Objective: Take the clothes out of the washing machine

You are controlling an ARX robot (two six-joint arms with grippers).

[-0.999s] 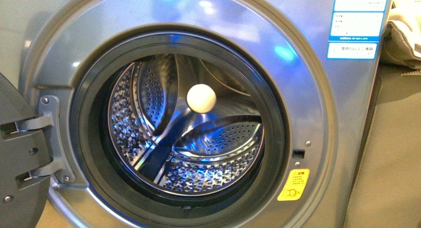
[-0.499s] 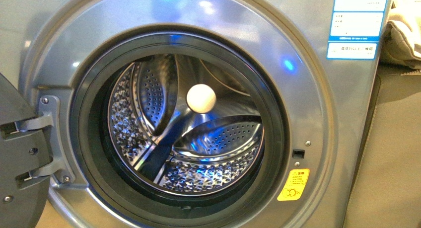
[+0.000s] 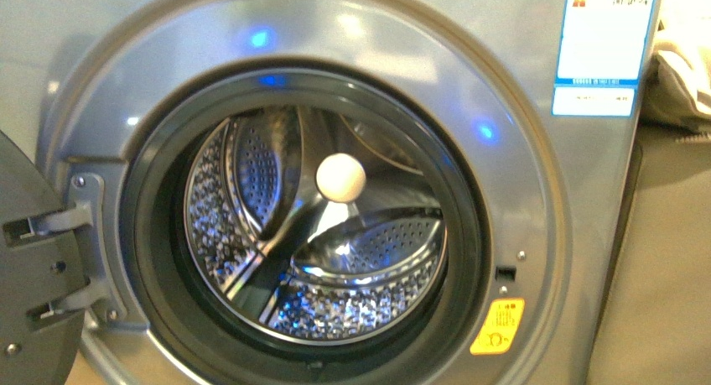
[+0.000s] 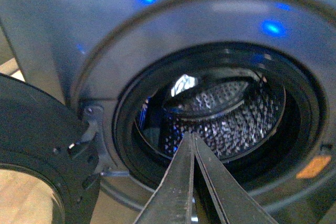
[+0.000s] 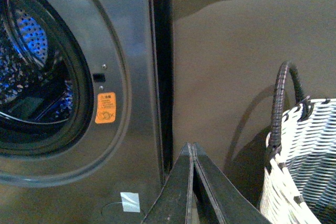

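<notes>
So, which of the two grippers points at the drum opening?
The left gripper: its shut fingers aim into the washing machine drum. The right gripper faces the wall between washer and basket.

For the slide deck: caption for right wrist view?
Shut right gripper between washing machine and woven basket.

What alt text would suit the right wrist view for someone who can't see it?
A shut pincer points at the wall between a grey washing machine, its drum open, and a white woven basket with a dark handle.
</notes>
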